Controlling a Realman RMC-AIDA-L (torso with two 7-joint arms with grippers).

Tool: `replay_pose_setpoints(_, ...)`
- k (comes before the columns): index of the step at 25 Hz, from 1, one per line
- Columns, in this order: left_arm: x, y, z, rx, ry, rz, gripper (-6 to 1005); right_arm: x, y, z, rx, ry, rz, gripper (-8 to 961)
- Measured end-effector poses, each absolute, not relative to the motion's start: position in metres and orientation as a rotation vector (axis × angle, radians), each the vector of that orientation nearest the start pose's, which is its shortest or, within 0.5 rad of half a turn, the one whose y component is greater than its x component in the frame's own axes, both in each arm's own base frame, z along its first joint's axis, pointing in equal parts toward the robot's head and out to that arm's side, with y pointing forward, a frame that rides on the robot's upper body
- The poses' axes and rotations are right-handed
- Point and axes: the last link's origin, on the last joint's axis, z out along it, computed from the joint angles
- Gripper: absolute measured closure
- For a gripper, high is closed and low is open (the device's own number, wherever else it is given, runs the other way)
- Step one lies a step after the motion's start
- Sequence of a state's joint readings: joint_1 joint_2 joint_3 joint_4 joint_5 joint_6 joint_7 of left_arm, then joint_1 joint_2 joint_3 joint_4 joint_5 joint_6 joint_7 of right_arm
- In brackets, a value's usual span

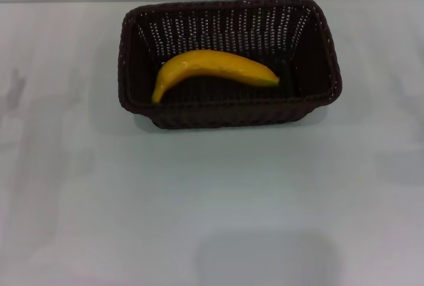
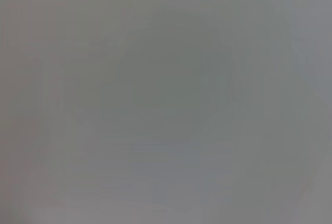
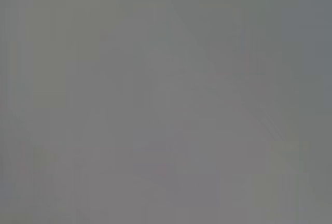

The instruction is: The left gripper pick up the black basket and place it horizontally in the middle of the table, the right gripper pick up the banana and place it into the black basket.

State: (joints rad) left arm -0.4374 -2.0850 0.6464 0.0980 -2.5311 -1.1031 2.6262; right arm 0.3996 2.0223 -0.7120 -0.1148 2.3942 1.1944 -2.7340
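Note:
The black basket (image 1: 311, 47) stands lengthwise across the white table (image 1: 212, 193), a little beyond its middle in the head view. Inside it lies the yellow banana (image 1: 212, 69), curved, with its dark tip pointing right. Neither the left gripper nor the right gripper appears in any view. Both wrist views show only plain grey surface.
White tabletop stretches in front of the basket and to both sides. A faint shadow (image 1: 265, 259) lies on the table near its front edge. The table's far edge runs just behind the basket.

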Motion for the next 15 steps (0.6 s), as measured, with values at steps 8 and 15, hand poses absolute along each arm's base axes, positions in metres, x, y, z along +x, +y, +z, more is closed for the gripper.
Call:
replay_pose_setpoints(8,-0.374,0.337,0.03,-1.317,-0.857,-0.788,105,0.367,0.322,0.044,-1.533,0.586,0.745,138)
replay_pose_setpoints(15,-0.373,0.342,0.026,-1.32,-0.884,-0.784,104,0.364,0.321,0.044,-1.535,0.584,0.771,138)
